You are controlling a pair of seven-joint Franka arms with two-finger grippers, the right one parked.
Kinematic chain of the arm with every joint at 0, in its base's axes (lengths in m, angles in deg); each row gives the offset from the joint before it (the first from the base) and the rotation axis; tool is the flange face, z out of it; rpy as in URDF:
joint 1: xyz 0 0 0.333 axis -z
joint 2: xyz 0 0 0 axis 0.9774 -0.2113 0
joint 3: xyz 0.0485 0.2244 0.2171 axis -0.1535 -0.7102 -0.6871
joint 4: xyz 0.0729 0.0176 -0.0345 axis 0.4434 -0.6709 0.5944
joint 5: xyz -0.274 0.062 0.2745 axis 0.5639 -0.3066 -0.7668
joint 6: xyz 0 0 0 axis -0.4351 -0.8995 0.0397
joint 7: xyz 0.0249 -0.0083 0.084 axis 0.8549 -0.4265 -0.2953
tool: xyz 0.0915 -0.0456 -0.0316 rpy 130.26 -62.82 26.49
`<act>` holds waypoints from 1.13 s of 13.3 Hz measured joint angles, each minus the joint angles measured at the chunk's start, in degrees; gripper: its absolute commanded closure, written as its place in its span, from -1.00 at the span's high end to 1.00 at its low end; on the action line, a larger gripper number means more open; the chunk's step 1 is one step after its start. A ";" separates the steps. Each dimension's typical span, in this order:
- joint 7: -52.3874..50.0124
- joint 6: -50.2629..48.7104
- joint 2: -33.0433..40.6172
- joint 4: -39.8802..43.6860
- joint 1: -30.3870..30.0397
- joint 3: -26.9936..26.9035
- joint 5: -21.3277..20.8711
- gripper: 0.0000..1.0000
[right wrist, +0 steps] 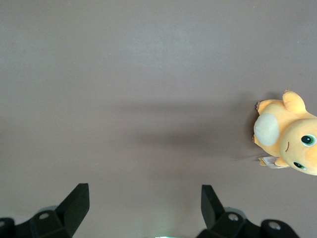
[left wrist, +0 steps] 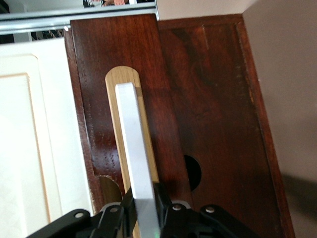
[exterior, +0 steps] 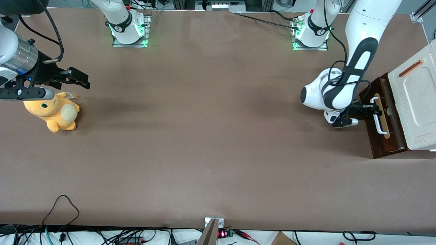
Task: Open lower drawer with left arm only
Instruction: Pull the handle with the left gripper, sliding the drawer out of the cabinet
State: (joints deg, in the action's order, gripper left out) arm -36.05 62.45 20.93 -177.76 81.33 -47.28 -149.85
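Working-arm end of table: lower drawer (exterior: 381, 136), dark reddish-brown, poking out a little from under cream-white cabinet (exterior: 417, 102); sliver of interior showing between drawer front and cabinet face, so judged only partly open, most of the travel left

Left arm (exterior: 344, 88) bent low in front of drawer, gripper (exterior: 369, 109) right at white loop handle (exterior: 377, 115) on pale wood strip (exterior: 383, 117), toward the end of the bar farther from the front camera

Wrist view: fingers (left wrist: 128, 206) hugging the white bar (left wrist: 133, 163) on both sides, closed tight onto it, no visible gap; grip looks seated, not tip-only

Doing the pull well, as judgement:
- Pull straight out along drawer slide, away from cabinet toward the parked arm's end; no sideways drift
- Grip off-centre on bar, so risk of racking and binding; slow steady pull, wrist square to drawer front
- Height held constant, no lifting or pressing on handle; smooth bar could slip through fingers otherwise
- Cabinet appears free-standing on table (exterior: 204, 136); a jerk could drag the whole unit instead of opening drawer
- Stop before drawer runs off its slides; release only once pale inside clearly exposed

Orange plush toy (exterior: 52, 112) well apart at parked arm's end, irrelevant to step
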 measured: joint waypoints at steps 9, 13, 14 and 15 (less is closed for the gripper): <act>0.01 -6.52 -0.89 0.00 0.35 8.33 1.97 -1.00; 0.00 -7.21 -0.88 0.74 1.16 10.13 3.49 -1.00; 0.00 -7.25 -0.88 0.84 1.27 10.20 3.72 -1.00; 0.00 -7.26 -0.88 0.86 1.26 10.20 3.72 -1.00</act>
State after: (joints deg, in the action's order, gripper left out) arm -36.05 55.19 20.05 -176.91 82.59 -37.08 -146.13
